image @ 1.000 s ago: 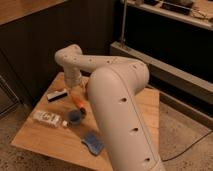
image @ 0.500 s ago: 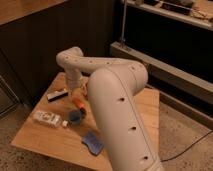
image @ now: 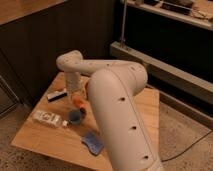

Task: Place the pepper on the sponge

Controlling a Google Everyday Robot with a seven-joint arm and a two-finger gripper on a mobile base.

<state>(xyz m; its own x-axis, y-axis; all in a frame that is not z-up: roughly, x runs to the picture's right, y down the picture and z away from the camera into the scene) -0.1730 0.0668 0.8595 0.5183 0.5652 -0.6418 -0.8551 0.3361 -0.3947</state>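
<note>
The one camera looks down from above, close behind the arm [image: 122, 107], onto the table [image: 47, 142], where the gripper [image: 75, 96] hangs near its far side.

Arm dropped slightly, gripper lowered over the pepper.
The elbow [image: 70, 59] is seen a little lower than a second ago. The gripper [image: 76, 96] has been brought down with it, close above the pepper [image: 79, 103], just behind the blue cup [image: 75, 117] on the table's left half. The pepper has not been moved.
</note>
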